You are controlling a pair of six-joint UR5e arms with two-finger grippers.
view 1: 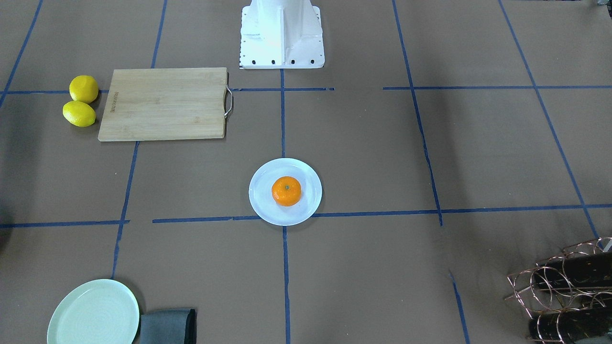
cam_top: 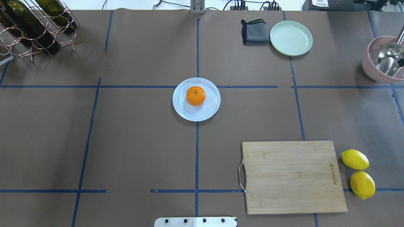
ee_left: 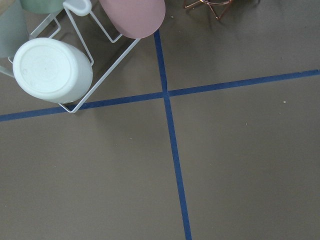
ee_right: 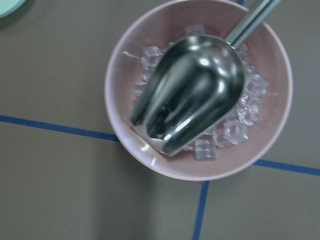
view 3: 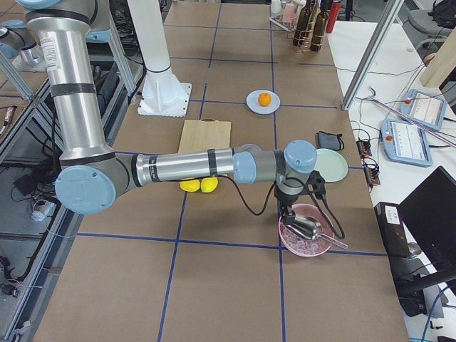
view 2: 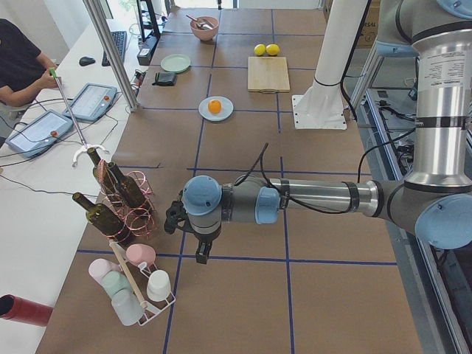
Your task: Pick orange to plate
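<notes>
The orange (view 1: 286, 190) rests upright, green stem dot up, in the middle of the pale bluish-white plate (view 1: 260, 203) at the table's centre; the overhead view shows the orange (cam_top: 195, 96) on the plate (cam_top: 183, 108) too. No gripper is near it. My left gripper (view 2: 199, 252) hangs far off by the bottle rack, seen only in the exterior left view. Only the exterior right view shows my right gripper (view 3: 286, 214), which hovers over the pink bowl. Both are open.
A wooden cutting board (cam_top: 293, 176) lies near the robot base, two lemons (cam_top: 355, 159) beside it. A mint-green plate (cam_top: 291, 38) and a grey cloth (cam_top: 255, 31) lie at the far edge. The pink bowl (ee_right: 120, 65) holds ice and a metal scoop (ee_right: 190, 95). Bottle rack (cam_top: 31, 28) and cup rack (ee_left: 75, 105) stand at the left end.
</notes>
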